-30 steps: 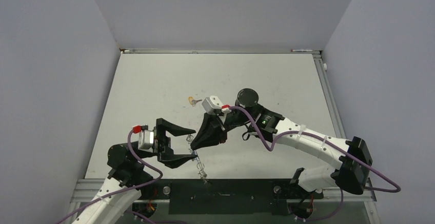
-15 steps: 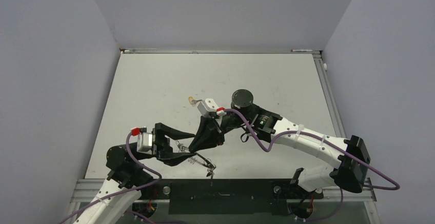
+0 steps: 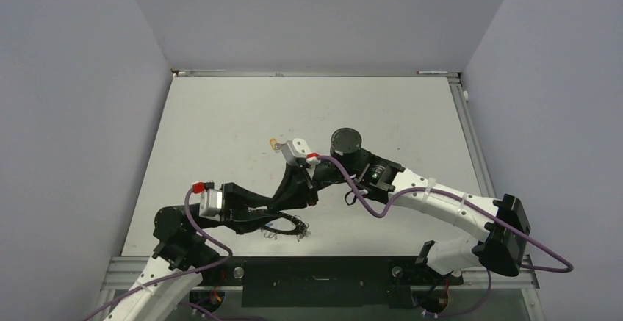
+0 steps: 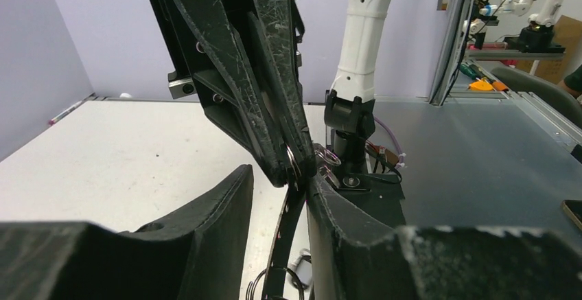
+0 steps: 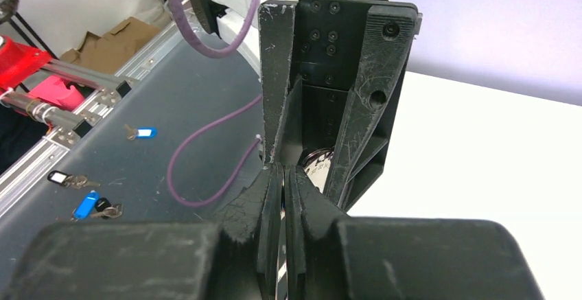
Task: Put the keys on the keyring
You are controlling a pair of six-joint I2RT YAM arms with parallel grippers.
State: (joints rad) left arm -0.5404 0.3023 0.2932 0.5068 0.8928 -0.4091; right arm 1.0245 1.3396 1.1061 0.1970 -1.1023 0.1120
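My right gripper (image 3: 283, 205) is shut on the keyring (image 4: 288, 228), a thin loop pinched at its top and hanging down from the fingertips. Small silvery rings (image 4: 328, 156) dangle beside the pinch. My left gripper (image 3: 278, 215) straddles the right gripper's tip (image 4: 292, 169), its fingers (image 4: 206, 224) apart, the right one close against the loop. From above, the keyring (image 3: 288, 225) lies dark under both grippers. A yellow-headed key (image 3: 274, 143) rests on the table behind them. In the right wrist view a sliver of wire shows between the shut pads (image 5: 271, 197).
The white table (image 3: 220, 123) ends close in front at a dark rail (image 3: 316, 273). Two blue-tagged keys (image 5: 141, 133) (image 5: 86, 204) lie on the dark surface beyond the table edge. A purple cable (image 5: 206, 176) loops there too. Grey walls stand on three sides.
My left gripper stayed around the right gripper's tip while its fingers narrowed. The right gripper shifted left, and the hanging keyring came away from the front edge.
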